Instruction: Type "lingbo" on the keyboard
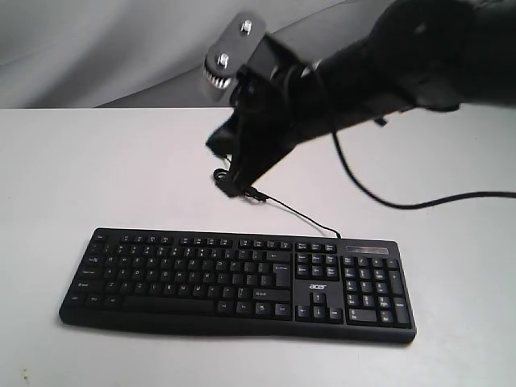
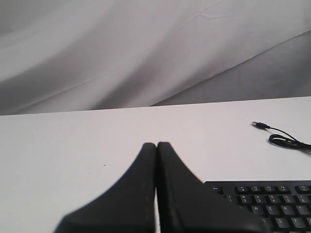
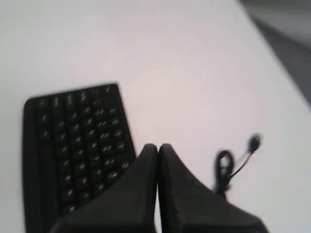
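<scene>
The black acer keyboard [image 1: 234,282] lies flat near the front of the white table, number pad to the right. Its thin cable [image 1: 300,214] runs back from the rear edge to a small coil behind it. My right gripper [image 1: 235,184] hangs in the air behind the keyboard's middle, above the coil, fingers pressed together and empty. The right wrist view shows that gripper [image 3: 157,146] shut, with the keyboard [image 3: 73,145] on one side and the cable coil [image 3: 224,167] on the other. My left gripper [image 2: 156,144] is shut and empty beside the keyboard's Esc corner [image 2: 265,199].
The right arm's black cable [image 1: 379,193] droops over the table at the right. The keyboard's USB plug [image 2: 259,125] rests on the bare white table [image 1: 97,177]. A grey cloth backdrop [image 2: 146,48] rises behind the table's far edge.
</scene>
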You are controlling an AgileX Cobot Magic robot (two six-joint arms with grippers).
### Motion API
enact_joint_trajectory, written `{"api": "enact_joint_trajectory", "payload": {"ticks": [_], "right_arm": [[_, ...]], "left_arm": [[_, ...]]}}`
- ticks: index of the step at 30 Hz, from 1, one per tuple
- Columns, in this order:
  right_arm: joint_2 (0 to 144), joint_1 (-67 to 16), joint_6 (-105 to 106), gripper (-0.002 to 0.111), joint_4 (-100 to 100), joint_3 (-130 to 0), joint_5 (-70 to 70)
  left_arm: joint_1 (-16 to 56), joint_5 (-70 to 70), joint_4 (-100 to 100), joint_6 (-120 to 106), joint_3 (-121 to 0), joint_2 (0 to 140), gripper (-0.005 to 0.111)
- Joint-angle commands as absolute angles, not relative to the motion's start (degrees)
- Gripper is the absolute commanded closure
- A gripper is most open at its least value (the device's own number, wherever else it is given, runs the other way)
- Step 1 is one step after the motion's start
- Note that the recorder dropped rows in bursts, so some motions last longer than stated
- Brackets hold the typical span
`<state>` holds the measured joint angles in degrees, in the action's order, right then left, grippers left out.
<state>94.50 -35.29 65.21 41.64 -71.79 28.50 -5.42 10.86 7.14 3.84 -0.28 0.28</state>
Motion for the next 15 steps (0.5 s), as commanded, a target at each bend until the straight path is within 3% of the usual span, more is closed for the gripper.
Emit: {"api": "enact_joint_trajectory", "payload": {"ticks": [1, 9, 12, 15], "right_arm": [[86.08, -34.48, 63.58, 0.108, 40.94, -71.78, 24.25], [78.30, -34.60, 63.98, 0.108, 41.26, -71.78, 23.03], [75.39, -34.60, 63.58, 0.108, 40.14, -71.78, 15.97], [72.51, -32.62, 49.54, 0.108, 44.35, -71.78, 6.19]], "left_arm": [[-5.11, 10.51, 7.16, 3.96, 0.00, 0.00, 0.106], [-5.11, 10.51, 7.16, 3.96, 0.00, 0.00, 0.106], [-5.11, 10.51, 7.16, 3.96, 0.00, 0.00, 0.106], [-5.11, 10.51, 7.16, 3.96, 0.00, 0.00, 0.106]]}}
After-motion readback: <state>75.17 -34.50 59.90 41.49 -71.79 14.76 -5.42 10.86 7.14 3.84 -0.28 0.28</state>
